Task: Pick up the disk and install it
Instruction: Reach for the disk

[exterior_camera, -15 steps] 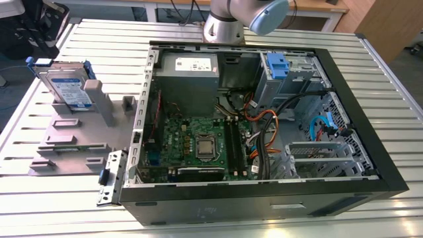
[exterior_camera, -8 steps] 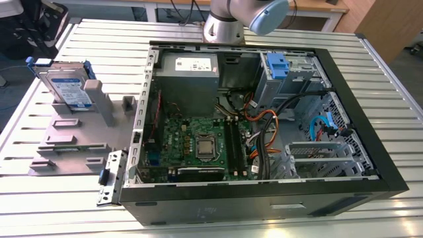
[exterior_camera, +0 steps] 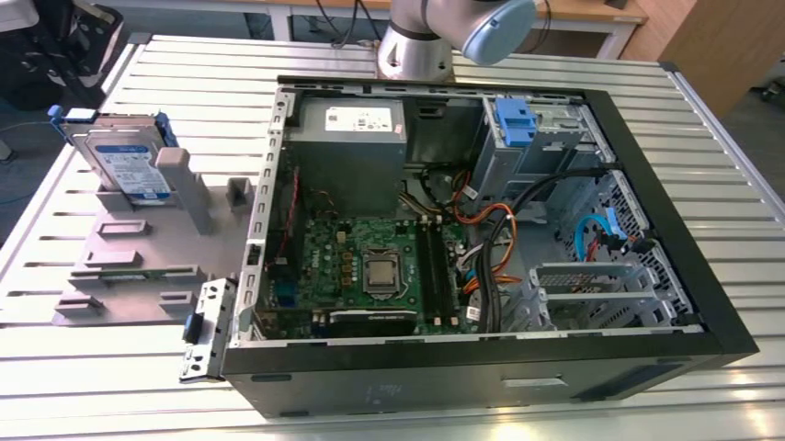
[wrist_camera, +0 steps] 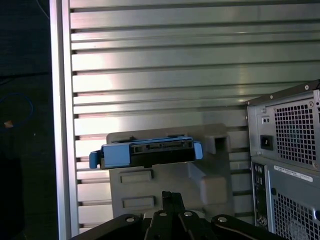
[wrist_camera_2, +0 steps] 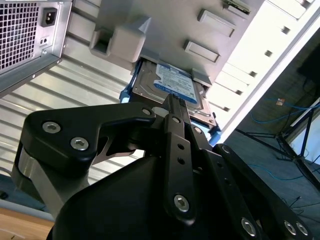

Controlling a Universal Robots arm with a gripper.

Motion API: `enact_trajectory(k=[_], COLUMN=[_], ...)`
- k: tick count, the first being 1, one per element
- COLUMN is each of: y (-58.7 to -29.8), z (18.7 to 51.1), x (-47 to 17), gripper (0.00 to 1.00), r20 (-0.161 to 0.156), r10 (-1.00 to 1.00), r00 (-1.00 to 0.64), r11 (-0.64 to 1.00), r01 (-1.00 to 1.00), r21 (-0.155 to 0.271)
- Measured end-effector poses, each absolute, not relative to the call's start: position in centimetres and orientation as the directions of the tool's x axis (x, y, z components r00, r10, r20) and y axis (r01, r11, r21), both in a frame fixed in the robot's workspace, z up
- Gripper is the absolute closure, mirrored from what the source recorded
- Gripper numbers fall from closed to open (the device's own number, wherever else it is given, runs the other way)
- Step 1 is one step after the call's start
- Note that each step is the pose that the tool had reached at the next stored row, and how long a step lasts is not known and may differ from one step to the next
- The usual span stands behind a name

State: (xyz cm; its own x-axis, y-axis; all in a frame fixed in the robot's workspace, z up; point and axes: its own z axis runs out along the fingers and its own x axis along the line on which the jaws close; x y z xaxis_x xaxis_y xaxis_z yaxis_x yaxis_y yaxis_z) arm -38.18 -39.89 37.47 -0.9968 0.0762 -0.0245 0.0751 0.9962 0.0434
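Disk (exterior_camera: 123,161) stands on edge in grey holder (exterior_camera: 135,266) on the surface (exterior_camera: 184,64), presumably presenting its top edge for grasping. My jaws together, empty, hovering clear of it.

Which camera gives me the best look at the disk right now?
The exterior view: the disk stands on edge in the grey holder, with its label and blue carrier visible. The second wrist view shows its label face, partly covered by the gripper. The first wrist view catches its edge end-on.
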Motion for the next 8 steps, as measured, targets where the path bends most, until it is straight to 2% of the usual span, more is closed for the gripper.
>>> enact_trajectory(k=[8], y=[-39.89], z=[37.47], x=[-38.5], gripper=[0.89], r20=[-0.024], r10=[0.076], r00=[-0.997], r11=[0.996], r01=[0.075], r21=[0.043])
